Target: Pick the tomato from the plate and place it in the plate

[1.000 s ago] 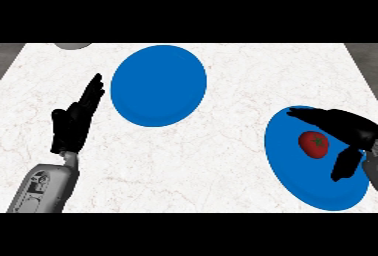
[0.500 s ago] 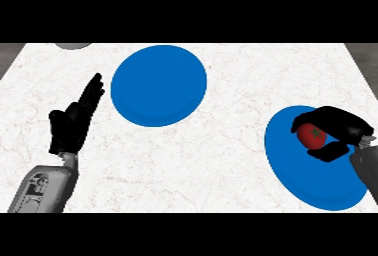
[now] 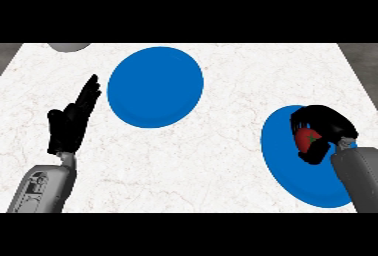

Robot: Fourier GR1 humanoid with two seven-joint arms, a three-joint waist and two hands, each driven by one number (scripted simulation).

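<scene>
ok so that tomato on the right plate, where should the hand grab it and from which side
Take the tomato around its round red body, coming from the right, since it sits low on the flat blue plate with nothing to hook. The right hand is already curled around it that way, fingers on the far side and thumb on the near side.

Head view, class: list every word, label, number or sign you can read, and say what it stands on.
None can be read. The two blue plates, the tomato, the marble counter, the left hand and the right hand bear no writing. Dark marks on the left forearm are too small to tell.
</scene>
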